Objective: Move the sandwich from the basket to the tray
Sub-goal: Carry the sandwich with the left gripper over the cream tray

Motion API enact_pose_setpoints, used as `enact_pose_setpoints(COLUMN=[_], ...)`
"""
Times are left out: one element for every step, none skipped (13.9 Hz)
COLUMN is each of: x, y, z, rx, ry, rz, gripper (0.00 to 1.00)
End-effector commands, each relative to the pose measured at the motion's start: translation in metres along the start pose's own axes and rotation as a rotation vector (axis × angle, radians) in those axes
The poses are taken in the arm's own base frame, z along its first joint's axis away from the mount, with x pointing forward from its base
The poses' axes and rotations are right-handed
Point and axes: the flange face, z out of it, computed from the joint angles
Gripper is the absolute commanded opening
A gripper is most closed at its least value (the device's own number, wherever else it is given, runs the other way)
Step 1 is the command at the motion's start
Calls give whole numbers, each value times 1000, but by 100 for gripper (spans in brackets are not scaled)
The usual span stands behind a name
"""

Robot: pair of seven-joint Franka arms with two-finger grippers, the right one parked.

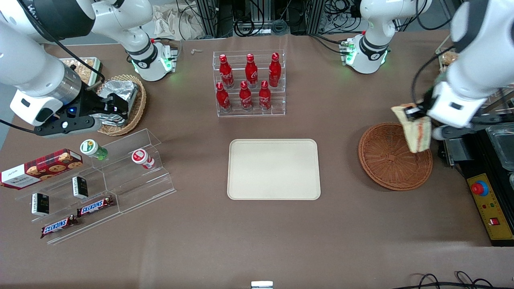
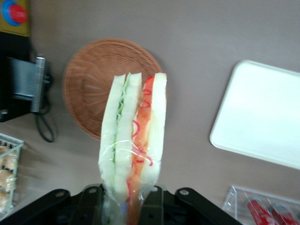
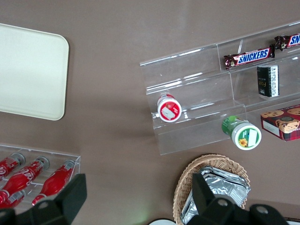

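sandwich (image 1: 417, 130) lifted above basket (image 1: 391, 160)
gripper (image 1: 413, 112) clamped on its end, seemingly clear of the wicker; tray (image 1: 274, 169) bare.

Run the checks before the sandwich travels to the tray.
1. Grip: gripper shut on the sandwich at one end: ok.
2. Lift: sandwich hangs above the basket, clear of its rim: ok.
3. Basket holds nothing else: ok.
4. Tray surface bare: ok.
5. Path over the table between basket and tray free of things: ok.
6. Firmness of the hold on the wrapper: cannot tell.
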Motion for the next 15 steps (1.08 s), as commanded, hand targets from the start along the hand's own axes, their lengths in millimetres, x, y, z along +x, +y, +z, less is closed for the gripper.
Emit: enact_pose_setpoints(x=[-4,-9,-15,-19,-20,-25,-29,-27,-27,-28,-19,-9,-2,0,4], y=[30,50,72,93,108,125,143,151,159,167,169,171,178,185,187], z=[2,6,12,24,37,49,68,85,107,123,143,167,188,201,214], rx=[-99,-117,-122,-123,-136,-150,-167,-184,-189,-186,-173,-156,-138,-138,-139], ry=[-55,-54,-44,-37,-27,-12,3,30,45,58,62,52,60,69,65], rz=[46,85,125,156,179,199,222,228,243,264,277,295,322,335,324], gripper=[0,0,0,0,0,0,0,0,0,0,0,0,0,0,0])
